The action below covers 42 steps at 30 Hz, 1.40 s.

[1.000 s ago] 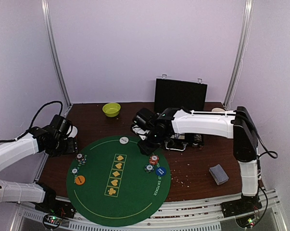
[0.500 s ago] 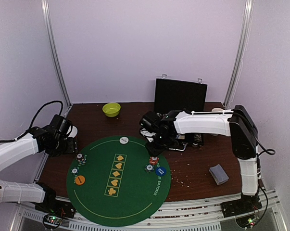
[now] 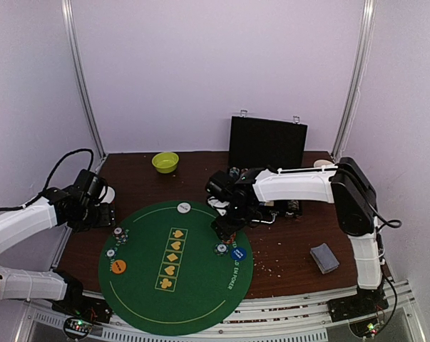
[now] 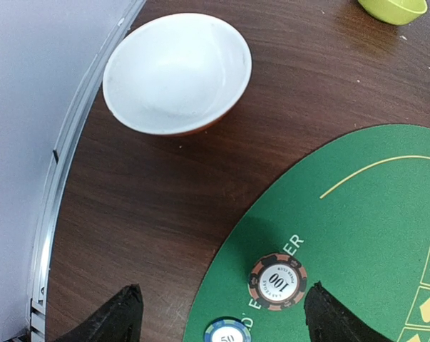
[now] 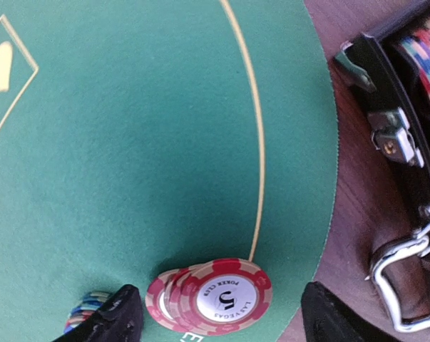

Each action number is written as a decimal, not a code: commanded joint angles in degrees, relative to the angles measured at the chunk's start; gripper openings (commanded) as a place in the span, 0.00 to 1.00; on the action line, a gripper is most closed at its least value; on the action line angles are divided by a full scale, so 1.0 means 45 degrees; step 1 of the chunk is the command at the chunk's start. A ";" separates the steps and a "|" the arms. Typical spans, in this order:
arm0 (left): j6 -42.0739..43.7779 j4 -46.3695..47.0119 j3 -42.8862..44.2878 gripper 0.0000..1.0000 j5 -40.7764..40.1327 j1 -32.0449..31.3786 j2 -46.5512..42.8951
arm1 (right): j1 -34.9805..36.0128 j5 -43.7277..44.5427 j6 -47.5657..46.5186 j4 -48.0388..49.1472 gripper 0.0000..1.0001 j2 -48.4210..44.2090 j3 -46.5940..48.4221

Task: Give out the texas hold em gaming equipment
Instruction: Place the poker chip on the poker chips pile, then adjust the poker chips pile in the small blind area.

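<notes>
1. Concerns the right hand (image 3: 224,226) first: hangs low over the right side of the green mat (image 3: 150,285), spread wide, grips nothing. Shows its dark fingertips (image 5: 122,317) at the two bottom corners of the wrist view.
2. Between those fingertips, flat on the mat, the red poker chips (image 5: 215,296): a short stack slumped sideways into a fan, top face marked 5, just inside the gold line and near the mat's edge. Hidden beneath the hand in the top view.
3. Turns on this: lies straight below the hand, roughly centred in the gap, so needs no sideways reach, only a short drop or a lift clear. Runs, as a fan, across from one finger toward the other, so probably squeezes back together if closed upon.
4. Just beside one fingertip, a multicoloured chip stack (image 5: 86,310); risks a nudge on any closing or turning move. A little nearer on the mat, the blue button disc (image 3: 237,253).
5. As for the left hand (image 4: 218,319): open as well, empty, above the mat's left rim with a 100 chip (image 4: 277,281) just ahead of its gap. Sits well apart from the red fan, so leaves this job to the right arm.
6. Elsewhere: a deck of cards (image 3: 324,258) on the worktop (image 3: 286,249) right of the mat, an open case (image 5: 414,64) holding more chips, an orange button disc (image 3: 118,266) and a white button disc (image 3: 184,207) on the mat.
</notes>
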 commanded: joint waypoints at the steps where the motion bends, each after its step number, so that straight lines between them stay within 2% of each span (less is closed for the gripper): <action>1: 0.0152 0.0563 -0.0121 0.82 -0.0111 0.0065 0.0034 | -0.0004 0.0213 0.0001 -0.0350 0.85 -0.0290 0.0239; 12: 0.0224 0.0678 -0.0362 0.82 -0.0103 0.0080 -0.0041 | -0.0327 -0.1082 -0.0526 -0.0803 0.85 0.0958 0.0867; 18: 0.0237 0.0719 -0.0468 0.82 -0.0137 0.0072 -0.0078 | -0.0316 -0.1036 -0.0576 -0.1141 0.71 0.1521 0.1217; 28: 0.0363 0.0932 -0.0571 0.82 -0.0140 0.0069 -0.0050 | -0.0004 -0.0268 -0.0392 -0.1255 0.61 0.0975 0.0143; 35: 0.0431 0.0953 -0.0590 0.82 -0.0140 0.0070 0.0005 | 0.0158 -0.0122 -0.0253 -0.1517 0.60 0.0876 0.0297; 42: 0.0506 0.1031 -0.0612 0.82 -0.0179 0.0065 0.0004 | 0.0164 -0.0051 -0.0191 -0.1631 0.47 0.0804 0.0491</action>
